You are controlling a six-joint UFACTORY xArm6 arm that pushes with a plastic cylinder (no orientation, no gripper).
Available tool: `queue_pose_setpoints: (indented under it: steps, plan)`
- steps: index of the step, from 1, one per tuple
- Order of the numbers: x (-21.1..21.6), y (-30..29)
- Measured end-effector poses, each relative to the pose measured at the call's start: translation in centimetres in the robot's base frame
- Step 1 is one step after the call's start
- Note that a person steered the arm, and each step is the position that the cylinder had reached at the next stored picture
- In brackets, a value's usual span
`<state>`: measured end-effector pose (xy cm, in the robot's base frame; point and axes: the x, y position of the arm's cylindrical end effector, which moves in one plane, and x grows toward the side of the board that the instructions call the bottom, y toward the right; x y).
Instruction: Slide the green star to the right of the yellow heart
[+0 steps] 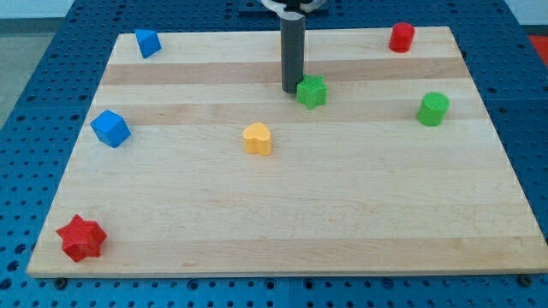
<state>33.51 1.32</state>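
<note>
Camera view, swept from the view's left: red star (81,238) near the bottom-left corner of the wooden board (282,231), blue block (110,128) (shape unclear, some chunky polygon) by the left edge, another blue block (148,43) at the top-left corner. Then the yellow heart (257,138), about mid-board. Next the dark rod coming down from the view's top, its lower end, my tip (291,91), planted on the wood just beside the green star (312,91), on the star's left, touching or a hair apart, can't tell which. No hand on this arm to be spread or pinched, just the bare rod. Key relation: the star lies to the right of the tip, and up and to the right of the heart. Its goal spot is beside the heart's right flank, so by my read it needs to travel mainly toward the view's bottom; a push from the tip's present side would send it further right, so the tip probably needs to get around to the star's upper side. Farther right: green cylinder (433,109), well apart from the star, and red cylinder (402,37) at the top right. Flat pale wood, blue perforated table (34,103) around it.
</note>
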Motion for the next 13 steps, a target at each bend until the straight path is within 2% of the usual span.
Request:
queue_pose_setpoints:
  steps: [1,2,3,4,5,7,8,9,13]
  plan:
    - [-0.2,0.4]
    - [-2.9,0.6]
    - [-3.5,4.7]
    - [-1.9,6.9]
    - [0.5,5.2]
    - [-2.2,4.7]
    - [-2.2,3.8]
    - [1.0,3.7]
    - [0.7,3.9]
